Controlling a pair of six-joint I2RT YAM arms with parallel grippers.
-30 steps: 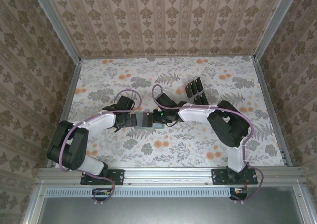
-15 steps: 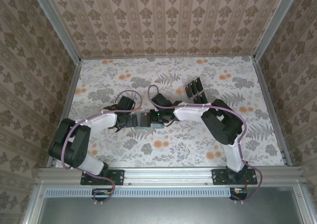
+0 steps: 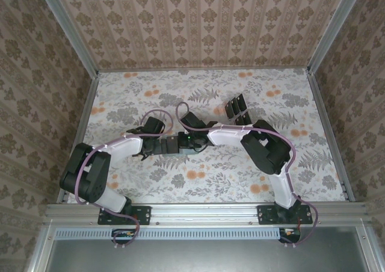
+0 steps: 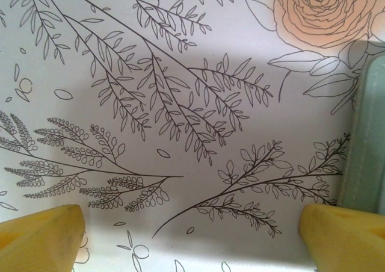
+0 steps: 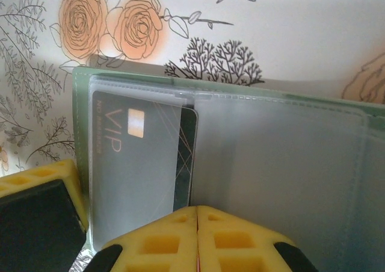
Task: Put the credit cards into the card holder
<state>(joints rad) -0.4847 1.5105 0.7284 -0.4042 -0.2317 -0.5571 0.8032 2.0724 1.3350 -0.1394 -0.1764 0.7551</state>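
Floral surface [image 3: 301,163] lay between damask-papered walls [image 3: 198,25], left end effector [image 4: 192,236] spread wide, empty, right end effector [image 5: 197,236] closed tight over card holder [image 5: 289,163]

Glossy black card [image 5: 187,157], frosted plastic sleeve [image 5: 277,182], matt wallet [image 5: 81,103]

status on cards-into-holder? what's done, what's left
Done: one VIP card sits mostly under a clear sleeve of the open card holder, with its right edge sticking out.
In hand: the right gripper is shut with its tips at that exposed edge, likely nudging it in. The left gripper is open beside the holder.
Left: no loose credit cards in view on the table.
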